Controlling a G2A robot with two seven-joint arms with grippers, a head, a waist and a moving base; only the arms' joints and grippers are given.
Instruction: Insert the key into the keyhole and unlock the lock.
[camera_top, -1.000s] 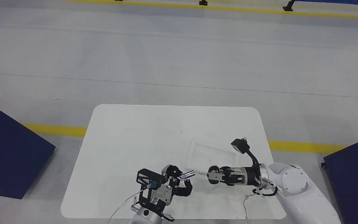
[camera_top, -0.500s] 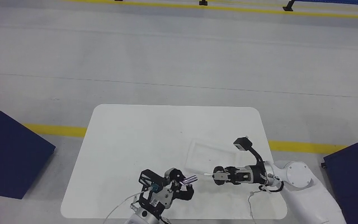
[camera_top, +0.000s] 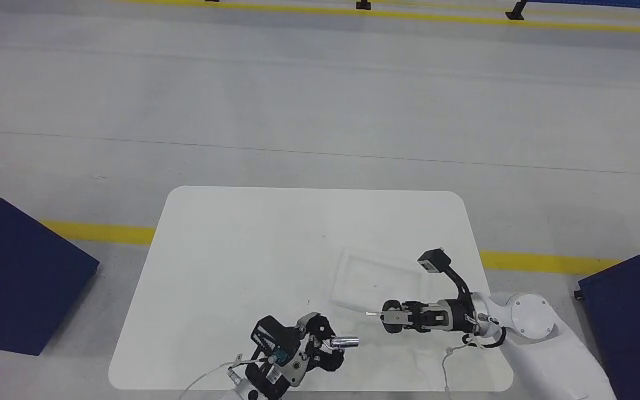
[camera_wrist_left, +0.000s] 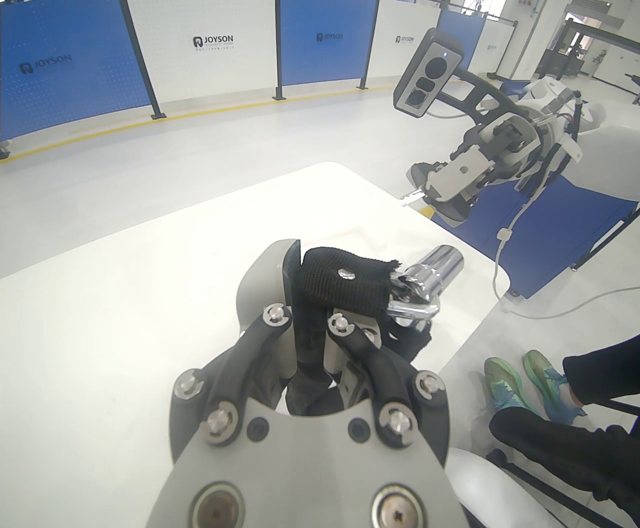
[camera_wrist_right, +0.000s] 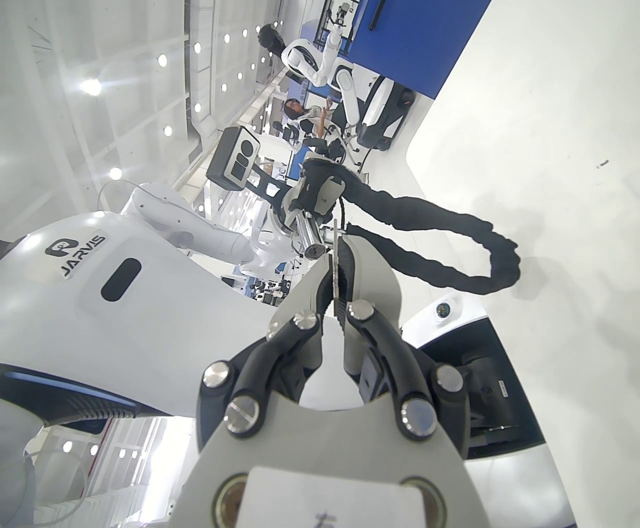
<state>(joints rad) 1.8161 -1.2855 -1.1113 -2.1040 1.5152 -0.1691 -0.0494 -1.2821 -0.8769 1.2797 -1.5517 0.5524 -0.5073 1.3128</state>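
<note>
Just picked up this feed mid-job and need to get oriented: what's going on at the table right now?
The left gripper is shut on the chrome lock, holding it over the near part of the white table with its barrel end turned toward the other arm. The right gripper is shut on the key, with the blade aimed at the lock. There is a clear gap between the key tip and the lock, so the key is not yet in the keyhole.

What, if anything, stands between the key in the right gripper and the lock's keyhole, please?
Nothing visible does. The key, pinched in the right gripper, and the lock, held by the left gripper, are apart, with only open air above the table between them.
</note>
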